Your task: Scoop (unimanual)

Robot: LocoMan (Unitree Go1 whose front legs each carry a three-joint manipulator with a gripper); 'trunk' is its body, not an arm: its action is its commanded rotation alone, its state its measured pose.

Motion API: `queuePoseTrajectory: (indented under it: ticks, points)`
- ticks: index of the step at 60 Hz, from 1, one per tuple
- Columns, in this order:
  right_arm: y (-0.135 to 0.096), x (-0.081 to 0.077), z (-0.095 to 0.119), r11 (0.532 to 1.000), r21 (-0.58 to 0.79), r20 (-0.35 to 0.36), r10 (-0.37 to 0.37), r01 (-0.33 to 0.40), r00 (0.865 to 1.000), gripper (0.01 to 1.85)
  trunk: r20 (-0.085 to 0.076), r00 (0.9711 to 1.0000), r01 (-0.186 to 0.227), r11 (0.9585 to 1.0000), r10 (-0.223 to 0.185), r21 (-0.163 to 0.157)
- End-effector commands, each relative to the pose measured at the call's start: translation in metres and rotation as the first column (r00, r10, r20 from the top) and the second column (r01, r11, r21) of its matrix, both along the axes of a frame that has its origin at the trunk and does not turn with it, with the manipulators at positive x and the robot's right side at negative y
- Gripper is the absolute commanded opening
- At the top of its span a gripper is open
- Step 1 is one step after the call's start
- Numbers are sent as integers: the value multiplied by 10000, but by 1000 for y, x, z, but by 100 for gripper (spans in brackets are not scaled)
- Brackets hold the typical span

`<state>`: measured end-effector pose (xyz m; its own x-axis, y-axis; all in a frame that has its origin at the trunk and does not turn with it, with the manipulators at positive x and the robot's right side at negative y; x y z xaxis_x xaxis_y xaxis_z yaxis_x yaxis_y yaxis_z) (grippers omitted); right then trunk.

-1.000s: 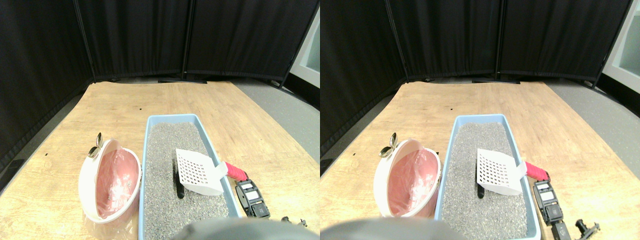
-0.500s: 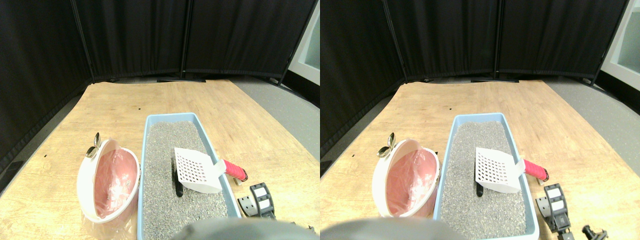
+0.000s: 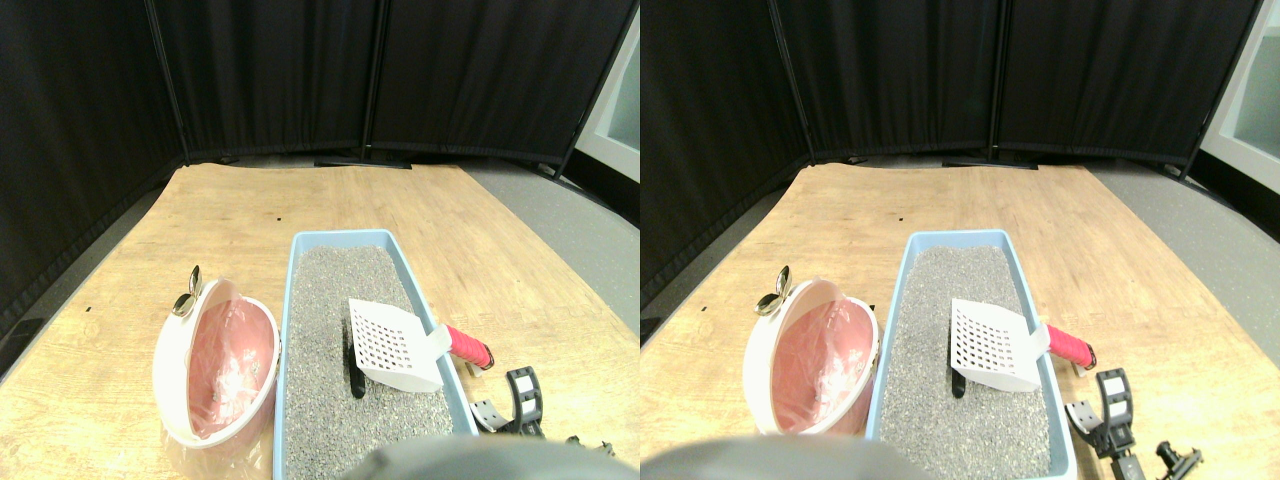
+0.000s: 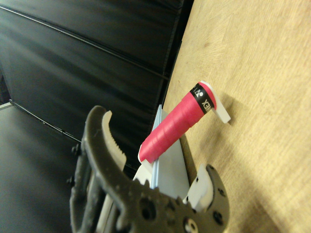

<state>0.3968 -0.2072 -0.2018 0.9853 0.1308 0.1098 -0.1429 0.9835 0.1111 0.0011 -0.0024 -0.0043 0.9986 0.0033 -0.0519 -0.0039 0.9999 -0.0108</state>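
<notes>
Counter point(image 3: 420, 200) carries a litter tray point(image 3: 292, 300) with a lined bin point(image 3: 170, 350) close beside it, presumably for dumping. Scoop point(image 3: 395, 345) is propped on the tray rim, pink handle point(image 3: 468, 346) overhanging, easily reached. Claw point(image 3: 505, 403) is spread, empty, near the handle. Wrist view alone shows the handle point(image 4: 177, 127) lined up ahead, apart from the jaws; tray contents are hidden there.
</notes>
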Motion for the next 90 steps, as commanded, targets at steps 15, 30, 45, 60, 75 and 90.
queuePoseTrajectory:
  ticks: [15,30,45,60,75,90]
  points:
    - [2,21,6,9998,177,552,-40,30,9985,83,86,10000,-42,9998,44,-170]
    - [0,38,2,9959,880,191,-205,187,9996,85,64,10000,-37,9998,38,-193]
    - [3,44,0,9946,971,-12,-353,353,9994,84,69,9999,-101,9996,103,-276]
    - [7,58,-3,9939,1053,-123,-305,316,9995,84,100,9999,-90,9996,92,-259]
    - [10,74,0,9937,1059,-191,-348,367,9992,85,85,10000,8,9997,-6,-249]
    - [9,76,-2,9903,1226,-504,-589,647,9970,84,59,10000,39,9996,-37,-290]
